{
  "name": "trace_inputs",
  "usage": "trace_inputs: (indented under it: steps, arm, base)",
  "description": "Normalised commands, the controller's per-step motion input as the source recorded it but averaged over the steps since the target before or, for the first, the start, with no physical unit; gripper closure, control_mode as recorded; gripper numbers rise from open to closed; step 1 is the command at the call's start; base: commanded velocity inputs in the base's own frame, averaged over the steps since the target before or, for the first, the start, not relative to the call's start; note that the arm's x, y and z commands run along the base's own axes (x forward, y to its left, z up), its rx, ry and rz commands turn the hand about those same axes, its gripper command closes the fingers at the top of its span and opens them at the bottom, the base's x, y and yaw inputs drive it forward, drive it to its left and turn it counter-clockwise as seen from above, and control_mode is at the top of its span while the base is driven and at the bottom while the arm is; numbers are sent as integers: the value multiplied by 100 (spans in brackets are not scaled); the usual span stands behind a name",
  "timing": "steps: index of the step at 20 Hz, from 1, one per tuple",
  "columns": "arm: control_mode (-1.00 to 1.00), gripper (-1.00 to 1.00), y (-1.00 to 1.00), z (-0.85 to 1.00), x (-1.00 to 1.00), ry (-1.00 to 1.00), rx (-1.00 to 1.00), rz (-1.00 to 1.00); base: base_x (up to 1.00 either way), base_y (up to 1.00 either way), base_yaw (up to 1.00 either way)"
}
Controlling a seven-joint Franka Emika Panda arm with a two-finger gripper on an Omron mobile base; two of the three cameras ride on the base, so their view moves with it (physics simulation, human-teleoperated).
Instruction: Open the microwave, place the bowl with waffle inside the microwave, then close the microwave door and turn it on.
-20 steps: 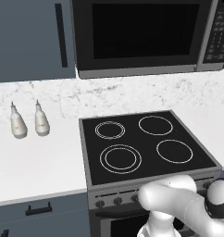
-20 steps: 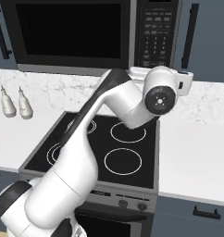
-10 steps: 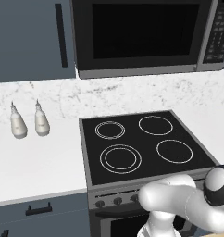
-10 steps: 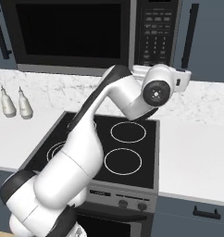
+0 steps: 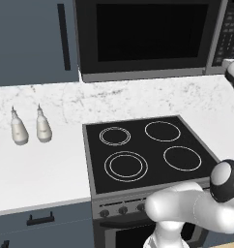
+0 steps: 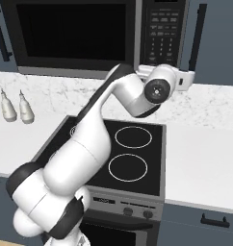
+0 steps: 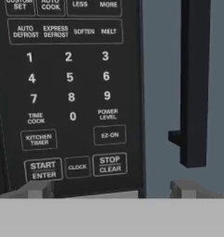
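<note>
1. The microwave (image 5: 153, 38) hangs above the black stovetop (image 5: 145, 152), and the microwave door (image 6: 72, 33) is shut, its dark glass window facing out.
2. The arm reaches up to the right end of the microwave, with the hand (image 7: 111, 189) raised just in front of the keypad panel (image 7: 70, 92).
3. In the hand view the two fingertips (image 7: 37, 190) stand well apart: the hand is open, holding nothing.
4. One tip sits below the START/ENTER button (image 7: 43, 170); the other lies under the blue-grey cabinet door's black handle (image 7: 196, 83).
5. Two pale bottles (image 5: 29, 127) stand side by side on the white worktop (image 5: 36, 169), left of the stovetop.
</note>
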Motion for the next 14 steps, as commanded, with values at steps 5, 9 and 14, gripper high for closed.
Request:
trace_inputs:
  steps: [5,9,14]
  arm:
    - [-100,-100,0,0,35,0,0,0]
    - [-100,-100,0,0,28,0,0,0]
    - [-100,-100,0,0,10,1,0,0]
  base:
    - [0,0,0]
    - [0,0,0]
    - [0,0,0]
